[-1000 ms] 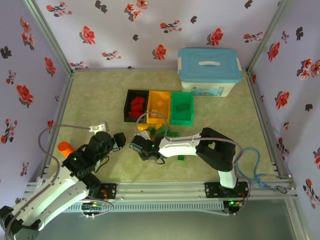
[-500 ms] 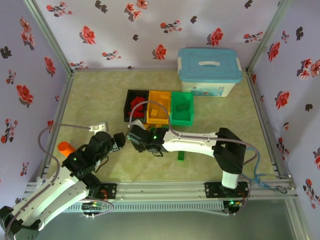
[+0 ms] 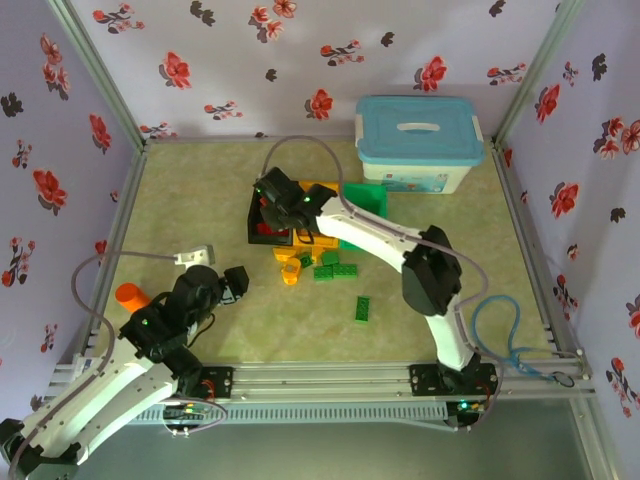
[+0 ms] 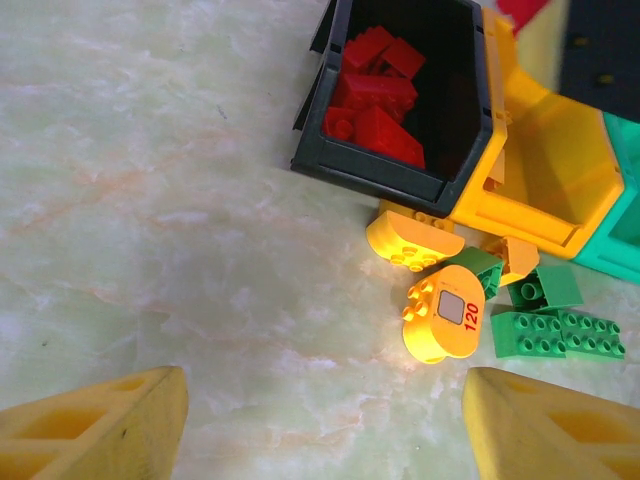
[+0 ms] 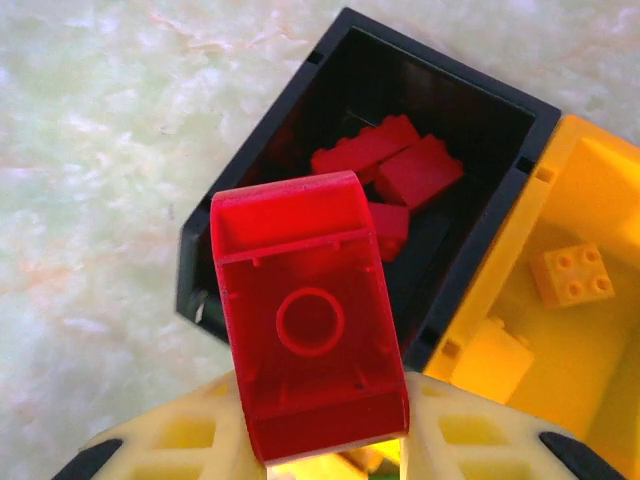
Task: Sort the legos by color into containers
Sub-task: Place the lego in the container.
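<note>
Hovering low over the table [image 3: 190, 190] close to its own base, the left gripper [image 3: 236, 280] stands with its jaws well apart and nothing between them. Its yellow fingers [image 4: 100, 425] frame bare surface. A single green brick [image 3: 362, 309] lies apart on the table, nearer the arms than the rest.

Beyond it is the unsorted cluster. Three yellow legos [image 4: 440, 315], one bearing a "120" label, lie just in front of the bins, with several green legos [image 4: 555, 335] beside them.

Farther on, three bins sit side by side. The black bin [image 5: 250, 150] on the left holds a heap of red legos [image 5: 385, 160]. The orange bin [image 4: 560, 170] in the middle has a yellow brick [image 5: 572, 272] inside, and the green bin [image 3: 365, 240] is on the right.

The right gripper [image 5: 320, 440] hangs over the black bin's near edge, clamped tight on a red brick [image 5: 310, 320] whose hollow underside faces the wrist camera. Behind the bins stands a white tub [image 3: 420, 175] with a blue lid.
</note>
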Controlling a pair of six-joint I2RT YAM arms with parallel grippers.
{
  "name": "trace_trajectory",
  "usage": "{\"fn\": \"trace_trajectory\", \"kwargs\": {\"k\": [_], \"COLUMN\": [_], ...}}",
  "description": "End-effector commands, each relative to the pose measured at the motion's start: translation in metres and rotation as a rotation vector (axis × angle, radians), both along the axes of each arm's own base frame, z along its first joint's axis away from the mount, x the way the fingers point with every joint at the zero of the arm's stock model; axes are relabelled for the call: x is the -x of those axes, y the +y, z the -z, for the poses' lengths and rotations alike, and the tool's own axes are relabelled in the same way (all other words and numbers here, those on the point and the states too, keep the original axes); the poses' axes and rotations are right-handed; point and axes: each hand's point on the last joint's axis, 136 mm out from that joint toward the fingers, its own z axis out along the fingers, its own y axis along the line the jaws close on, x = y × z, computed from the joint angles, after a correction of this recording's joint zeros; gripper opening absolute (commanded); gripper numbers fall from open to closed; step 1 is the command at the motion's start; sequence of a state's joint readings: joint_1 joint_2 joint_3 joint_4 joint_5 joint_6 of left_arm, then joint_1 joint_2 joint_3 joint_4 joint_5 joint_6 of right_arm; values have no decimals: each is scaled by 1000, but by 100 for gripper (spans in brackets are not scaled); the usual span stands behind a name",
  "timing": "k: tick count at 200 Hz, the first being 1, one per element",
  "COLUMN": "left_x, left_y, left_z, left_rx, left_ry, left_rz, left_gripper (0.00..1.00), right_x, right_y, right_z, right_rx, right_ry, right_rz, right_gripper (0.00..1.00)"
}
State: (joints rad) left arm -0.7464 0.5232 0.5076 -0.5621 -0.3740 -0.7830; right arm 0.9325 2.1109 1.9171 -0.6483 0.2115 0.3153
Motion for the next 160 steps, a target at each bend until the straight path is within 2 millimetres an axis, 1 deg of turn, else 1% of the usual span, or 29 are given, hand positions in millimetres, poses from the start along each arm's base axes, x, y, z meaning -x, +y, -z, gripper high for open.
{"fn": "trace_trajectory", "kwargs": {"k": [1,20,29,34,37,39,45,47,50,55,62,80,93,106,118,128,134,141,149,152,160], "left_x": [3,4,4,4,4,4,4,5,5,5,5,4,3,1,-1,-2,-3,-4,-6,-6,-8], "left_y": [1,-2,-4,-4,-5,-5,-6,-6,-7,-8,-10,-17,-24,-33,-42,-50,-54,-59,-64,-66,-70], "left_z": [3,5,5,6,6,5,6,6,6,6,6,8,11,14,17,20,22,24,27,27,31], "left_rx": [3,12,14,13,12,11,9,8,5,5,1,-5,-6,-7,-11,-24,-34,-46,-61,-63,-77], "left_ry": [13,20,21,24,25,25,28,29,31,33,37,52,66,79,92,105,112,122,135,136,149], "left_rz": [2,15,21,26,28,30,37,39,43,49,58,88,110,142,171,195,210,224,238,243,252], "left_gripper": [73,73,73,73,73,73,73,73,73,73,73,74,75,75,76,77,77,78,79,80,80], "right_x": [-5,-17,-22,-24,-25,-26,-27,-28,-28,-28,-26,-19,-12,-6,1,6,9,13,17,19,23], "right_y": [1,3,3,3,3,3,3,2,2,2,3,1,-4,-11,-21,-31,-36,-45,-55,-60,-71], "right_z": [16,23,23,23,21,21,16,14,13,7,2,-20,-30,-44,-49,-57,-57,-61,-61,-57,-56], "right_rx": [62,66,77,85,86,89,87,86,85,77,68,41,28,0,-17,-41,-48,-62,-66,-57,-61], "right_ry": [48,65,61,56,50,48,40,38,37,30,21,-20,-41,-63,-74,-90,-95,-108,-116,-113,-114], "right_rz": [-41,-28,-21,-14,-12,-9,-2,1,1,3,-3,-7,-7,-2,10,26,33,46,63,72,92], "right_gripper": [31,32,35,43,50,56,79,85,90,94,95,96,96,96,96,97,97,98,98,99,99]}}
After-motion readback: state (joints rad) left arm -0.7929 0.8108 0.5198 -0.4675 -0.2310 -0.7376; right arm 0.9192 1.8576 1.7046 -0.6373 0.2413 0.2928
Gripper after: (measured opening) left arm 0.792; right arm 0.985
